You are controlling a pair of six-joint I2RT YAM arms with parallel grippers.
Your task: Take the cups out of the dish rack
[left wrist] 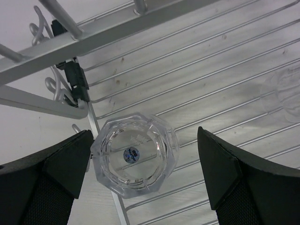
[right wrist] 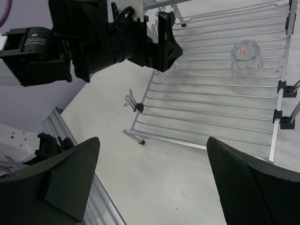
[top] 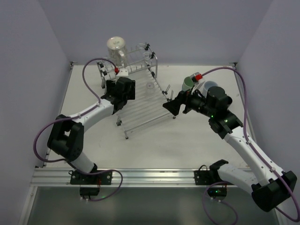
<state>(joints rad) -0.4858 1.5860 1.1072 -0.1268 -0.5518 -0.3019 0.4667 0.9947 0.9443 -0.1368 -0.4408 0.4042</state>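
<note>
Hidden from above, clear glass [left wrist: 134,157] sits within spread left gripper [left wrist: 145,140] (right gripper [right wrist: 152,143] equally spread).

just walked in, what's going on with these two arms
A robot is emptying a dish rack. The left gripper hangs open over an upside-down glass at the rack's left edge, not yet gripping. The right gripper is open beside the rack, where a second glass sits. A green cup and a blue cup stand on the table.
</note>
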